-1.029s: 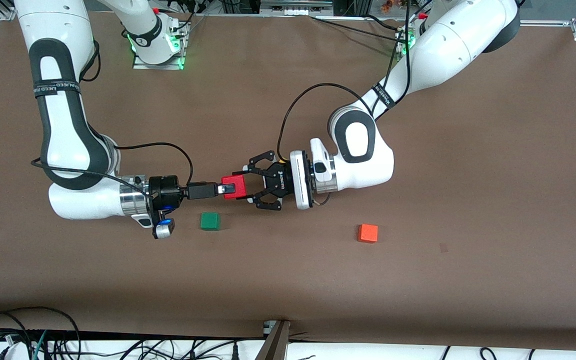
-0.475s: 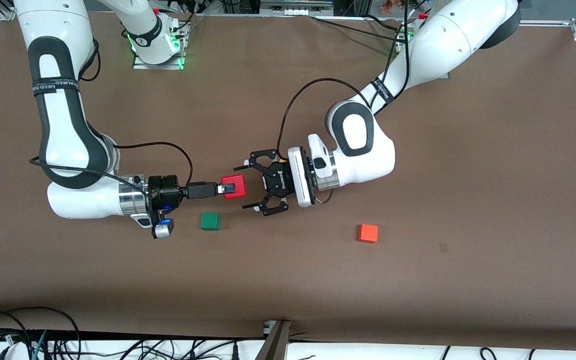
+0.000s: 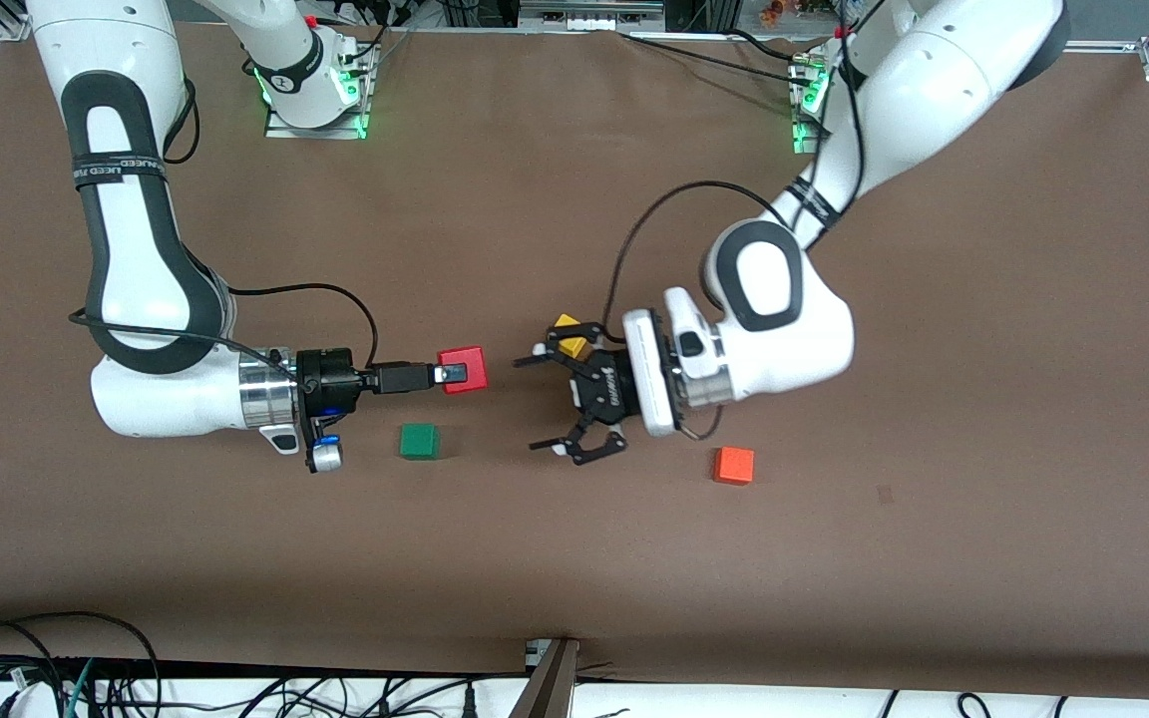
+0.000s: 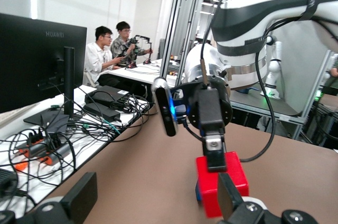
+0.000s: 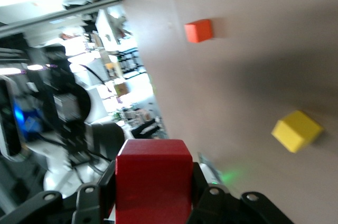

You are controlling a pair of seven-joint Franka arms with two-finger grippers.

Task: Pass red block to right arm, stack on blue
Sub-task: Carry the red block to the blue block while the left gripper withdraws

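My right gripper (image 3: 447,375), slim and black, is shut on the red block (image 3: 470,367) and holds it above the middle of the table. In the right wrist view the red block (image 5: 153,182) sits between its fingers (image 5: 88,198). My left gripper (image 3: 530,404), the wide claw, is open and empty, apart from the block toward the left arm's end. The left wrist view shows the right gripper (image 4: 214,145) holding the red block (image 4: 224,179), with a blue sliver (image 4: 197,194) at the block's lower edge. No blue cube shows in the front view.
A green cube (image 3: 420,441) lies nearer the front camera than the red block. An orange cube (image 3: 734,465) lies toward the left arm's end. A yellow cube (image 3: 567,337) is partly covered by the left gripper. Orange (image 5: 199,30) and yellow (image 5: 297,130) cubes show in the right wrist view.
My left gripper opened, let go of the red block and drew back toward the left arm's end. The right gripper stayed in place, still holding the block.
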